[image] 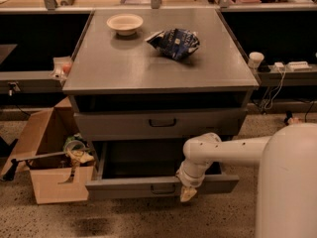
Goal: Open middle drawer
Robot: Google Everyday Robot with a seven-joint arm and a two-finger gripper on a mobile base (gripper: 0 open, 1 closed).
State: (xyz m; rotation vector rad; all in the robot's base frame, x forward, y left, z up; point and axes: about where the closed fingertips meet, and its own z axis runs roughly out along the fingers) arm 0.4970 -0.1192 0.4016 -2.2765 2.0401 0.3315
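Note:
The middle drawer (124, 187) is the grey drawer pulled out of the cabinet, its dark shallow tray (143, 162) open to view. Its small dark loop handle (163, 189) sits at the centre of the front panel. My gripper (187, 193) hangs on the end of the white arm (223, 152) over the front panel's top edge, just right of the handle. Above it a drawer (161, 123) with a loop handle is closed. No drawer shows below the open one.
On the cabinet top (124, 63) stand a white bowl (124, 23) and a blue chip bag (175, 42). An open cardboard box (54, 167) with clutter stands on the floor at the left, touching the drawer's corner. Cables and a power strip (292, 66) lie at the right.

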